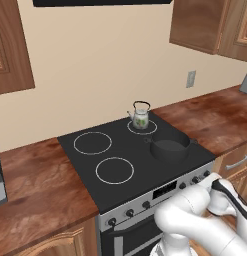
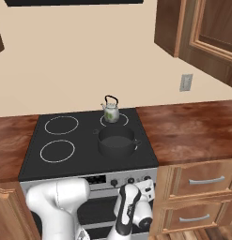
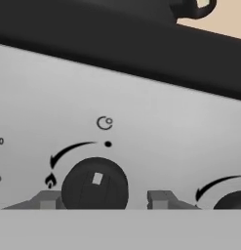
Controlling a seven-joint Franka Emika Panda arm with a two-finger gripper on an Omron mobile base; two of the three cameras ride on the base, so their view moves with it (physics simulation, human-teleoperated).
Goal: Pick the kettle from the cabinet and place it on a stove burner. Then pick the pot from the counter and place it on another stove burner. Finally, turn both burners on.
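The kettle [image 1: 140, 117] [image 2: 111, 111] stands upright on the back right burner of the black cooktop [image 1: 125, 145]. In front of it, the dark pot [image 1: 169, 146] [image 2: 117, 141] sits on the front right burner. My arm reaches low to the range's steel front panel at its right end. In the hand view my gripper [image 3: 103, 200] is open, with a black knob [image 3: 95, 188] between its fingertips. The left fingertip [image 3: 46, 200] is close against the knob and the right fingertip [image 3: 161, 199] stands a little off it. The cabinet is in view.
Two free burner rings [image 1: 92, 143] [image 1: 115, 170] lie on the cooktop's left half. The wooden counter [image 2: 192, 126] runs on both sides of the range, with drawers [image 2: 202, 180] below on the right. Another knob [image 3: 234, 200] sits just right of the one between my fingers.
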